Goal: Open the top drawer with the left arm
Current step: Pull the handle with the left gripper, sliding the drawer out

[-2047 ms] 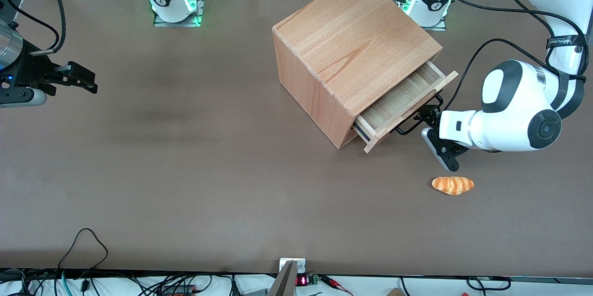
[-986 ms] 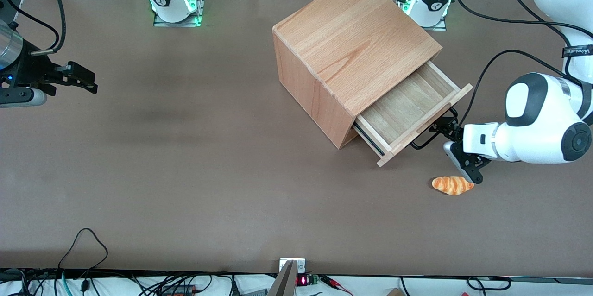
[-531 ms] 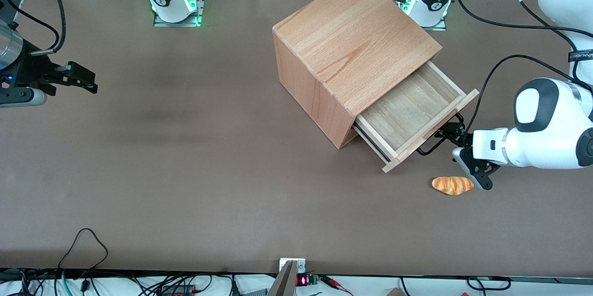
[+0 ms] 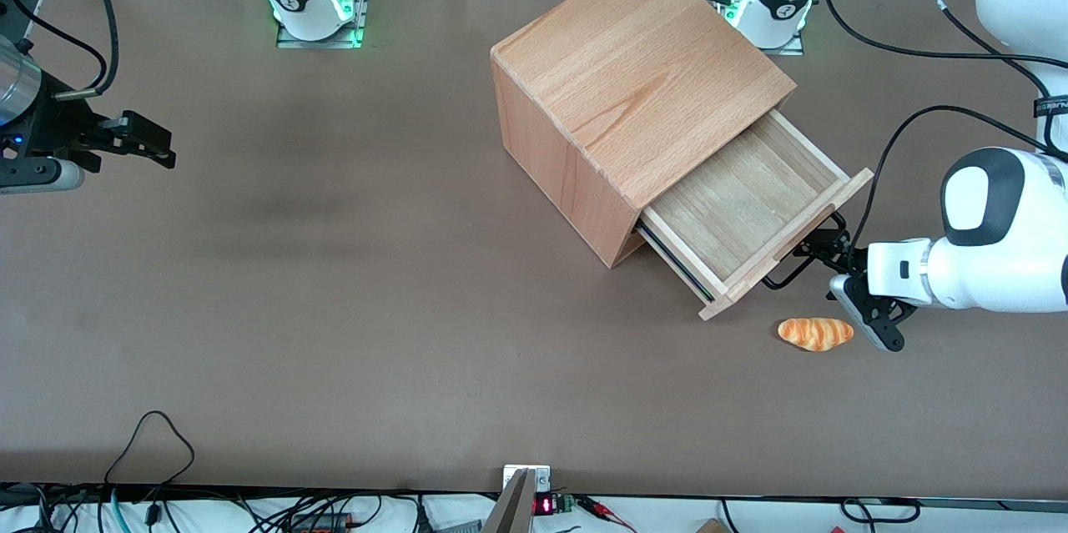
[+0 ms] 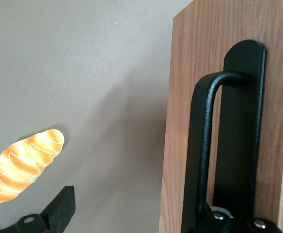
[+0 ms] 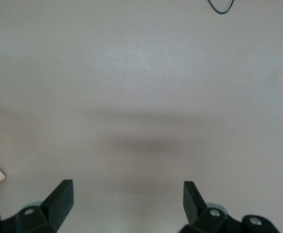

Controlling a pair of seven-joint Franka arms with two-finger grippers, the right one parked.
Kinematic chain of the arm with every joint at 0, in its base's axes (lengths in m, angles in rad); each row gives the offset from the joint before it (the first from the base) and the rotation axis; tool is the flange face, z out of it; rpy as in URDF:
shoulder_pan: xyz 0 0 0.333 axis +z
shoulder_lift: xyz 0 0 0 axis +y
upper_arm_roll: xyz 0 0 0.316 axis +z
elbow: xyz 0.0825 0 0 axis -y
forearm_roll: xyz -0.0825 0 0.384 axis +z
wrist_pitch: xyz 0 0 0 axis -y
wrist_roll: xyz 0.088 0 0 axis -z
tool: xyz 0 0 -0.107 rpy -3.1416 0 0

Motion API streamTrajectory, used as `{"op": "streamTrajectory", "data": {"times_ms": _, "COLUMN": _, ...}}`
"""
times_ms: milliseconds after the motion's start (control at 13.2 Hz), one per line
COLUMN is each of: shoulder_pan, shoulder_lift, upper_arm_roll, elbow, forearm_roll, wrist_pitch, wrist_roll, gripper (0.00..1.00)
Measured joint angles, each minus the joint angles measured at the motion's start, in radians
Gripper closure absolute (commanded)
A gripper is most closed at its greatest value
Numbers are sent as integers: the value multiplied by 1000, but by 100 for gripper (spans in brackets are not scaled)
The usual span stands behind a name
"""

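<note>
The top drawer [image 4: 745,208], a light, stiff beech tray, stands well out of the wooden cabinet [image 4: 622,91] on the bench [image 4: 334,308]. Its thin black metal handle [image 5: 204,145], rigid and smooth, is the natural hold; the gripper [image 4: 822,253] jaws are open around it. A bread roll [image 4: 815,333] lies nearby.

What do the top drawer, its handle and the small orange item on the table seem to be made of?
The top drawer, pulled out, looks like light unpainted wood: visible grain. Its handle looks like matte black metal, a bent rod on a flat plate. The bread roll has a glossy striped surface, probably plastic. The gripper is at the handle.
</note>
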Motion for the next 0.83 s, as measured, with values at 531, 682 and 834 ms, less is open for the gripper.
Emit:
{"op": "streamTrajectory", "data": {"times_ms": 531, "shoulder_pan": 2, "shoulder_lift": 15, "upper_arm_roll": 16, "elbow": 29, "forearm_roll": -4, "wrist_pitch": 0, "wrist_roll": 3, "gripper": 0}}
{"op": "streamTrajectory", "data": {"times_ms": 682, "shoulder_pan": 5, "shoulder_lift": 24, "upper_arm_roll": 17, "elbow": 41, "forearm_roll": -8, "wrist_pitch": -4, "wrist_roll": 5, "gripper": 0}}
{"op": "streamTrajectory", "data": {"times_ms": 834, "shoulder_pan": 5, "shoulder_lift": 30, "upper_arm_roll": 18, "elbow": 49, "forearm_roll": -12, "wrist_pitch": -9, "wrist_roll": 5, "gripper": 0}}
